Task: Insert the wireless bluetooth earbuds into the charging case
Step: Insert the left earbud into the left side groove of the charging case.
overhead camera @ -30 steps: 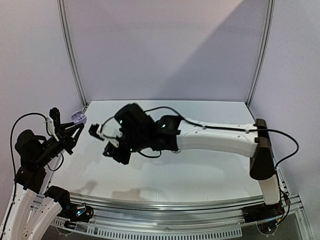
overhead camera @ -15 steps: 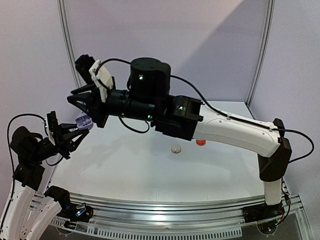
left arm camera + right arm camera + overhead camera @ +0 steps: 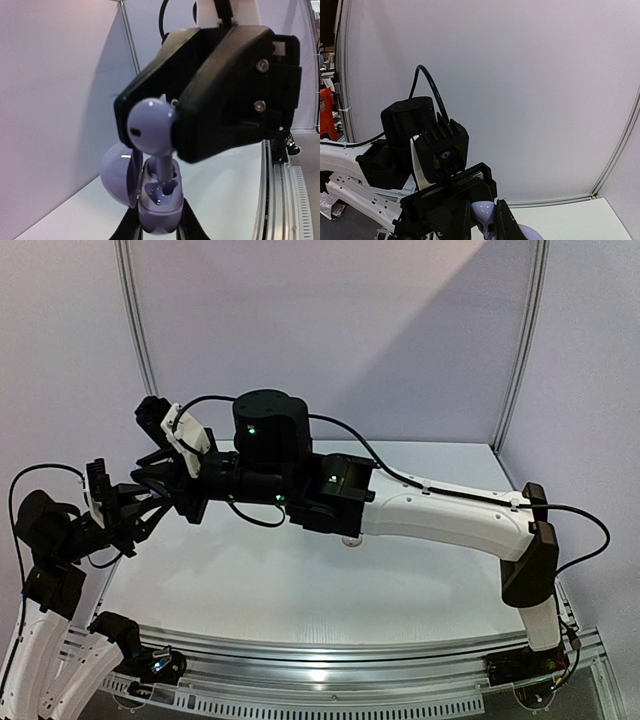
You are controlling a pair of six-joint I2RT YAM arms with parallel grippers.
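A: Why does the left end effector [image 3: 159, 231] grip the open case [image 3: 156, 202] upright, above the table [image 3: 400, 590]?

B: So its slot faces the lilac earbud [image 3: 150, 125]. The right end effector [image 3: 481, 222] pinches that earbud, stem at the slot's mouth.

White tabletop [image 3: 300, 590], matte, light glare near the front. Behind it, a plain pale wall panel [image 3: 330, 330] with a lilac cast. Two slim metal poles frame it, left pole [image 3: 140, 350] and right pole [image 3: 521, 350]. A ribbed aluminium rail [image 3: 350, 652] runs along the near table edge, with a slotted strip [image 3: 300, 708] just below. Right wrist view: red object [image 3: 326, 112] at the far left edge, too cropped to identify.
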